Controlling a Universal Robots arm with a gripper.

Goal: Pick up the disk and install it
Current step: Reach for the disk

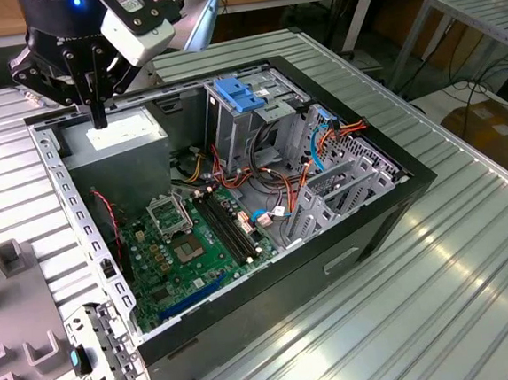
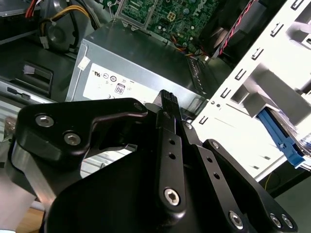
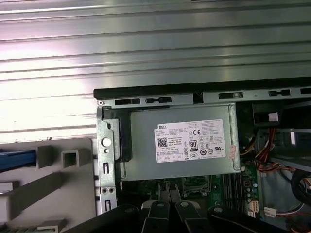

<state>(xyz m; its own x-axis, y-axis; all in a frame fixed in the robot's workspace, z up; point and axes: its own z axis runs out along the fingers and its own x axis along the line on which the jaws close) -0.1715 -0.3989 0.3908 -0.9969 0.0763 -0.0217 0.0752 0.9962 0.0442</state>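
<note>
Hovering over the grey power-supply box [image 1: 120, 135] in the corner of the open computer case [image 1: 348, 244] toward the exterior view's left, the claw [image 1: 98, 116] has its fingers [image 3: 159, 218] pressed together with nothing between them. The disk [image 3: 17, 159] appears to lie in the grey holder [image 3: 63, 182] on the table [image 1: 473, 251] just beside the case, judging by a blue side rail at the edge of the first wrist view.
</note>
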